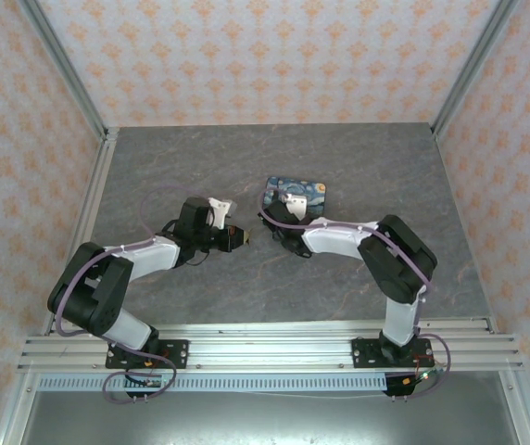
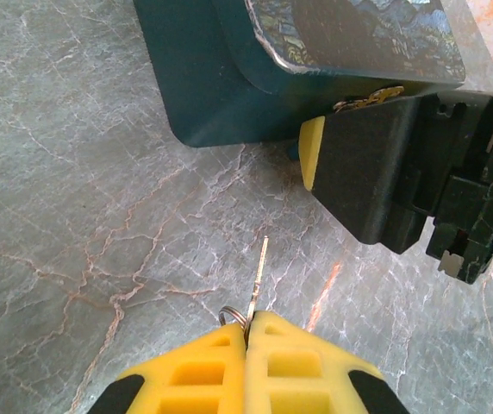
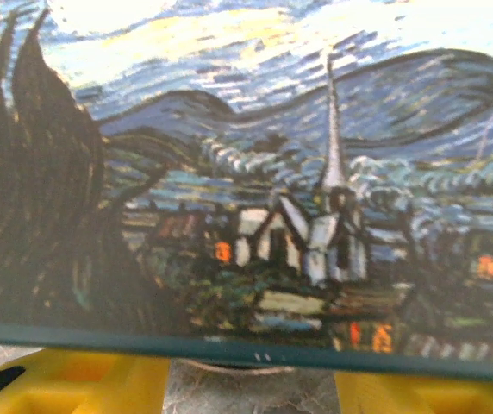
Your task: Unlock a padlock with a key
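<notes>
My left gripper [image 2: 248,323] is shut on a thin silver key [image 2: 260,272] with a small ring; the blade sticks forward over the table toward the blue swirl-painted box [image 2: 221,78]. In the top view the left gripper [image 1: 244,239] sits just left of the right gripper [image 1: 281,216], which presses up to the box [image 1: 299,193]. A tiny brassy piece [image 2: 367,97], apparently the latch, shows at the box's front edge above the right gripper's yellow finger [image 2: 312,152]. In the right wrist view the right gripper [image 3: 251,384] is open, its fingers [image 3: 83,384] spread under the painted lid [image 3: 255,190].
The grey marbled table [image 1: 154,176] is walled by aluminium posts [image 1: 66,79] and patterned panels on three sides. A rail [image 1: 265,338] carrying both arm bases runs along the near edge.
</notes>
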